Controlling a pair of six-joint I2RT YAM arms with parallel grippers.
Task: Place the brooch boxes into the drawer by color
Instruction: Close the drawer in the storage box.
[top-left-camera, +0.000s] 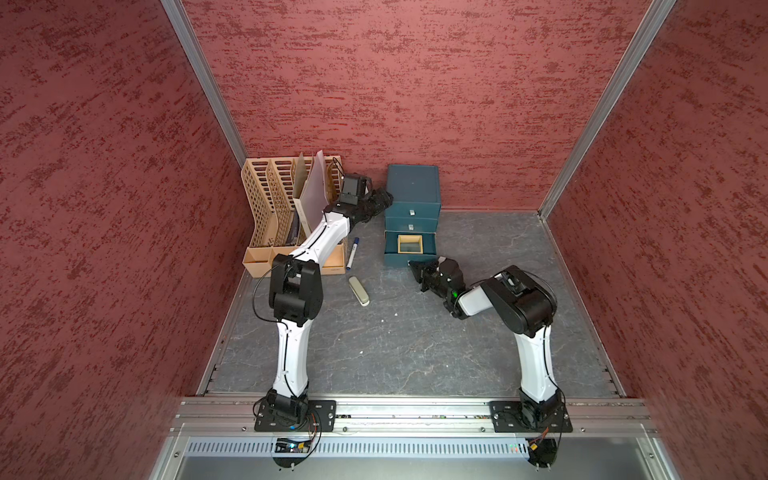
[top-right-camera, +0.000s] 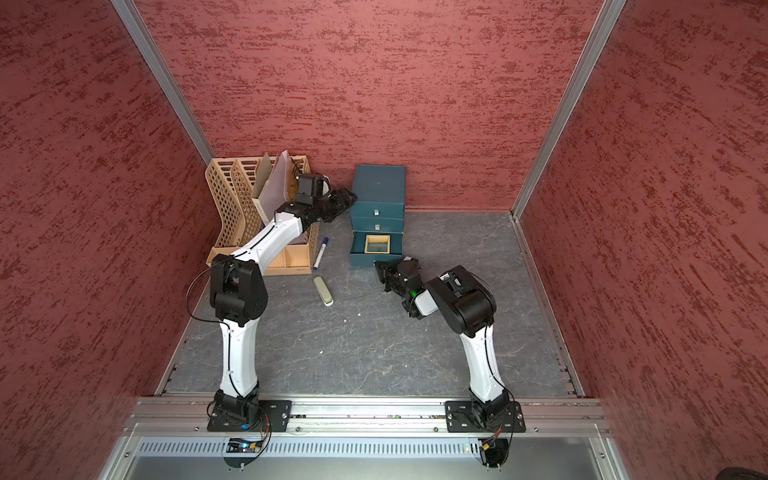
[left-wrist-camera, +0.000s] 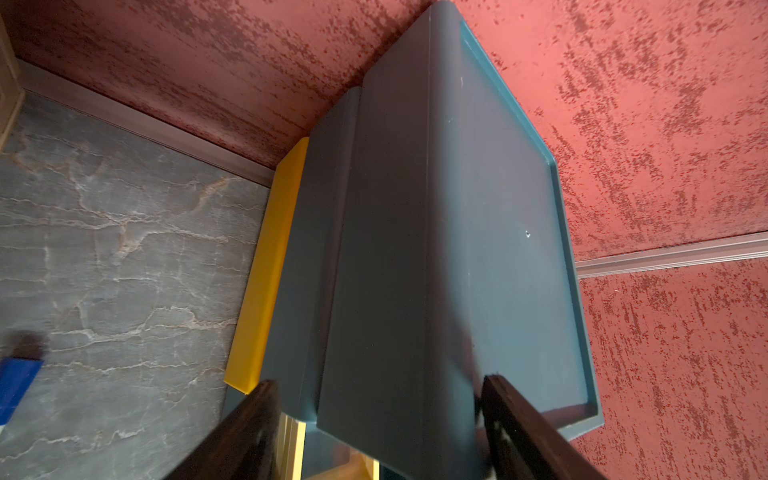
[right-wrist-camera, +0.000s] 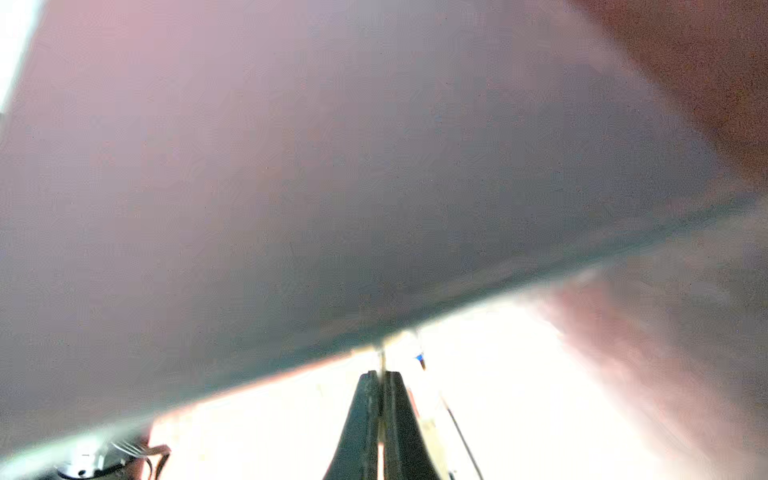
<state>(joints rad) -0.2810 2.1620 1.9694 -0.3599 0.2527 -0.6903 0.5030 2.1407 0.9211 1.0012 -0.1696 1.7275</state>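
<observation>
Worktop (top-left-camera: 415, 345): grey stone-look slab. No brooch boxes lie loose on it in either top view.
File rack (top-left-camera: 282, 216): beige, far left, out of play. A marker (top-left-camera: 352, 252) lies just right of it, and a grey-green block (top-left-camera: 358, 291) to its near right.
Drawer chest (top-left-camera: 413, 189): teal, far centre, against the back wall. The upper two drawers look closed or nearly so.
Bottom drawer (top-left-camera: 397, 261): stands out toward the near side, open to view from above.
Tan brooch box (top-left-camera: 410, 244): lies flat inside the bottom drawer, seen in both top views. Whether another sits beneath it cannot be told.
Left fingers (left-wrist-camera: 245, 428): mostly spread, holding nothing. They sit at the chest's left flank with its upper edge between them; contact cannot be told.
Right fingers (right-wrist-camera: 361, 415): pressed together, low at the bottom drawer's near face. A pale sliver shows at the tips, perhaps the pull, but it is too blurred to say.
Key relation: the drawer slides near to far. Its front lies just far of the right fingers, so the right arm is the nearer.
Step, judged: sorting looks almost done. A straight push to the far likely remains, with the left arm placed to brace the chest.
Risk, judged: an off-axis push could skew the drawer.
</observation>
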